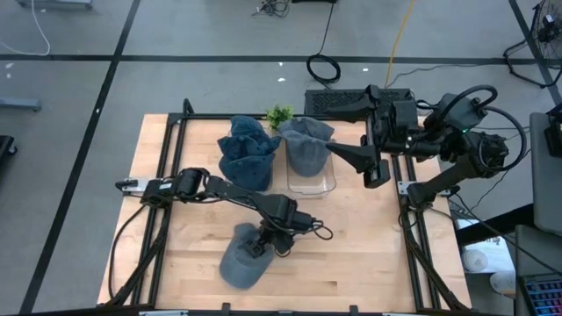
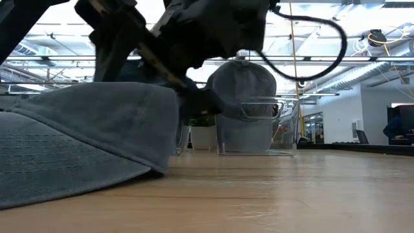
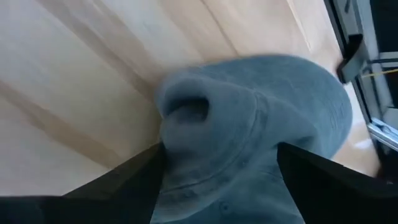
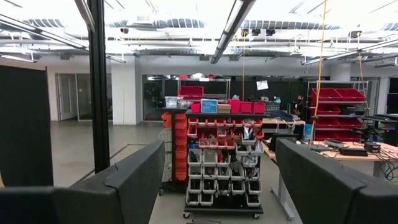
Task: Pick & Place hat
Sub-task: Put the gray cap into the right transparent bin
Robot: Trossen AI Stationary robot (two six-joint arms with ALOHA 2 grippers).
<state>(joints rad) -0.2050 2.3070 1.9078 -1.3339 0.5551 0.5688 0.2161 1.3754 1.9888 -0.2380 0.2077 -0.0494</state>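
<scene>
A grey-blue hat (image 1: 239,261) lies on the wooden table near its front edge, brim side down; the low view shows it at the left (image 2: 77,136). My left gripper (image 1: 262,244) slants down over the hat's far end, open. In the left wrist view the hat's crown (image 3: 249,124) fills the gap of my left gripper (image 3: 221,186), one finger on each side. My right gripper (image 1: 356,158) is raised at the table's right, open and holding nothing; in its wrist view my right gripper (image 4: 217,186) faces the room. My left gripper comes at the hat slanting down from the table's far side, its fingers (image 3: 134,180) standing on either side of the crown's rounded end (image 3: 186,112). The hat lies on the table. I cannot tell whether the fingers touch the cloth.
A stack of dark blue hats (image 1: 248,154) and a clear container (image 1: 327,183) holding a grey hat (image 1: 306,140) stand at the far middle, with a small green plant (image 1: 279,114) behind. Black frame rails (image 1: 167,175) run along both sides. Bare wood (image 1: 360,254) lies right of the hat.
</scene>
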